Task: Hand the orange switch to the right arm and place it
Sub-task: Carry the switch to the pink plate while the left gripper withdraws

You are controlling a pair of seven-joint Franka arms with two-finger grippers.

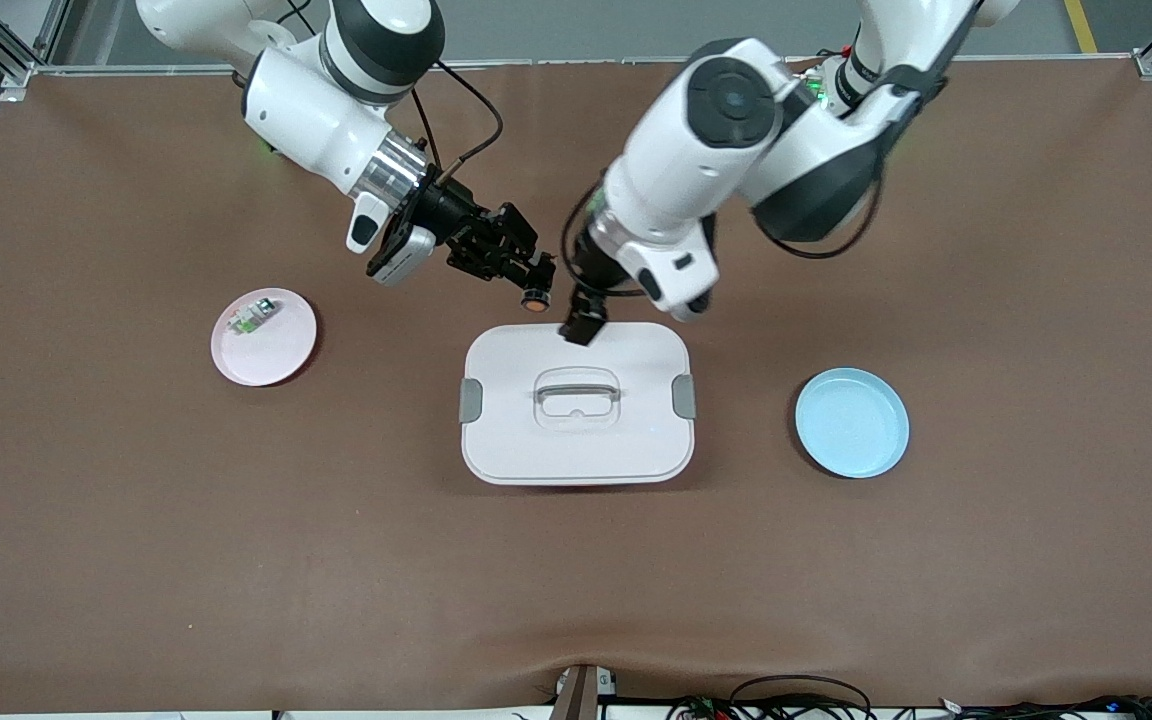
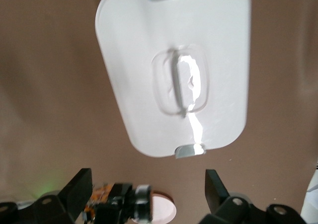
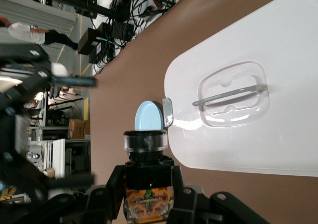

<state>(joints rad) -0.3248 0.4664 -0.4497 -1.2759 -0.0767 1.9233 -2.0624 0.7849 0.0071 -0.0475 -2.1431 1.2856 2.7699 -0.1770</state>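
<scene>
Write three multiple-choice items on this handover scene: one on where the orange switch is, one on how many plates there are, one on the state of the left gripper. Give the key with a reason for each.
1. Where is the orange switch?
A. On the pink plate
B. In the right gripper, by the white lidded box's edge
C. On the blue plate

2. How many plates are on the table?
A. One
B. Two
C. Four

3. What state is the left gripper in?
A. Open, holding nothing
B. Shut on the switch
C. Shut on the box handle

Key:
1 B: the right gripper is shut on the switch beside the white lidded box.
2 B: only a pink plate and a blue plate show.
3 A: the left gripper shows its fingers spread wide with nothing gripped between them.
</scene>
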